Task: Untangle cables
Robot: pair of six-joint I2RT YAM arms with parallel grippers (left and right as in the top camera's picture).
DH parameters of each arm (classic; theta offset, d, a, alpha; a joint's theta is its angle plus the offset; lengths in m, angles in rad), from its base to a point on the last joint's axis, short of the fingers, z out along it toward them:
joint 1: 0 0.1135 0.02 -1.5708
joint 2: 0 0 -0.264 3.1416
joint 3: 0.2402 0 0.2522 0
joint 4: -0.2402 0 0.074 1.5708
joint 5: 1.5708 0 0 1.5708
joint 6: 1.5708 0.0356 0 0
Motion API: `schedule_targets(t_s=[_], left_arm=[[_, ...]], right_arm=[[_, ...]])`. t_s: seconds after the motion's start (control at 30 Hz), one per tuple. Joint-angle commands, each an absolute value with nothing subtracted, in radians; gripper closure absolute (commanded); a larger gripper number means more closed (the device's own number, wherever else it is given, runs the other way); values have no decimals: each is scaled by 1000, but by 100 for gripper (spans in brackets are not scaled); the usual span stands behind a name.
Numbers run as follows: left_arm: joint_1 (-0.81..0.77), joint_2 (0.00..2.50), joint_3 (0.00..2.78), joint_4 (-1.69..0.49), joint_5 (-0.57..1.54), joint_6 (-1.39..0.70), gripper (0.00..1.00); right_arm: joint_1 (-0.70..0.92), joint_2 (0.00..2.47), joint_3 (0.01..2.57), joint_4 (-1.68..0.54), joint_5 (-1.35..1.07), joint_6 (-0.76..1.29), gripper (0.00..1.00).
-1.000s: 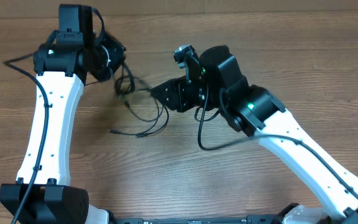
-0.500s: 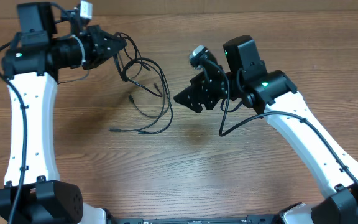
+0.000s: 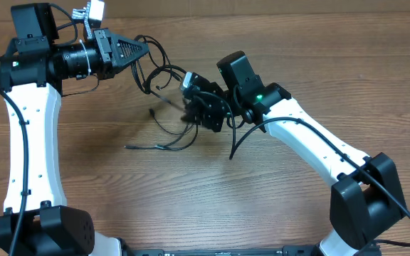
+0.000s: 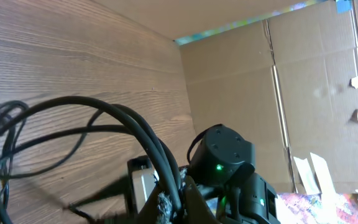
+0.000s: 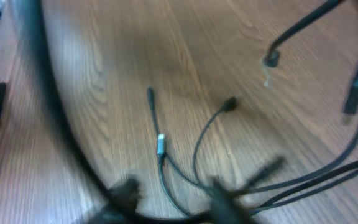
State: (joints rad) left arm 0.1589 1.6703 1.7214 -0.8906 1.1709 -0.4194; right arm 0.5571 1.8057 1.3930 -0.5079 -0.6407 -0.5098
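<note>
The cables (image 3: 164, 69) are thin black cords looped near the table's back centre, with strands trailing down to a plug end (image 3: 130, 148) on the wood. My left gripper (image 3: 145, 50) is shut on a bundle of cables and holds it raised; in the left wrist view the cords (image 4: 104, 112) run into its jaws (image 4: 173, 205). My right gripper (image 3: 192, 112) is at the right side of the tangle. In the blurred right wrist view its fingers (image 5: 173, 193) are apart, with strands (image 5: 328, 171) and a silvery plug (image 5: 160, 144) around them.
The table (image 3: 262, 192) is brown wood grain. Cardboard walls (image 4: 278, 74) stand behind it. A thick black wire (image 3: 242, 139) hangs from the right arm. The right arm (image 4: 222, 155) shows close in front of the left gripper.
The right arm has swung left and its gripper has reached the tangle. The left gripper has kept hold of the bundle and stayed near the back left.
</note>
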Motion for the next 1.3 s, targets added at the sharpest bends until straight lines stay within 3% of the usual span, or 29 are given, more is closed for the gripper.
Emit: schedule_targets(t_s=[0.0,0.43,0.77,1.03,1.27], left_arm=[[159,1662,1738,-886,1194,-419,96],[157,1662,1738,-1037,1174,-83,96],[157,1662,1738,-1103,1112,-87,96],[157,1662,1738,-1050,1161,-278,96],[89,1662,1738,-1046,1201,-323,96]], right_arm=[[559,1797,1394,-472,-631,-441,96],[544,1661,1468,-425,-649,-220,96],[515,1650,1472,-256,-754,21,96],[569,1676,1472,-241,-709,73,96],[605,1716,1472,-75,-639,109,96]])
